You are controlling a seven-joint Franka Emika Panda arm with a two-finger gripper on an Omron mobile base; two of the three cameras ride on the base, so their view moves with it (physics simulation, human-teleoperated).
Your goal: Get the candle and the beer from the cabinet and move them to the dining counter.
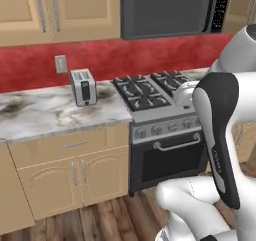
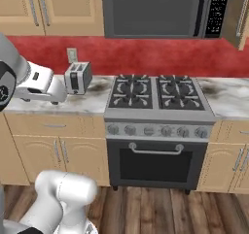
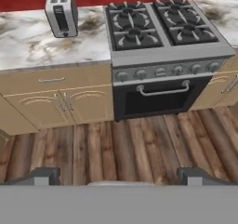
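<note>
Left base view: one cabinet point(image 1: 55, 10) at the top left, its two doors shut, two bar handles side by side; one toaster point(image 1: 83, 87) near the back edge of the marble counter point(image 1: 45, 116), left of the one stove point(image 1: 155, 97); one microwave point(image 1: 167, 7) above the stove.
Right base view: same cabinet point(image 2: 46, 7) at the top left, doors shut; toaster point(image 2: 78, 77) on the counter's back edge just left of the stove point(image 2: 158, 94); four burners counted; microwave point(image 2: 155, 9) overhead.
Hand view: claw point(image 3: 119, 177) apart as wide as it goes, clamped on nothing, over bare wood floor point(image 3: 121, 144); two finger tips point(image 3: 42, 176) at the bottom; stove point(image 3: 162, 32) and toaster point(image 3: 61, 11) ahead.
Candle and beer: cannot be seen; judged to be in the open cabinet right of the microwave.
Dining counter: location cannot be told from here.
Stage: judged the very start, cabinet door already open.
Risk: a reach up to the open cabinet from this low pose could clip the toaster or the counter edge.
Risk: a door pulled by a poor grip could slip off the bar; a bottle and slim candle inside could topple if the claw enters blind.
</note>
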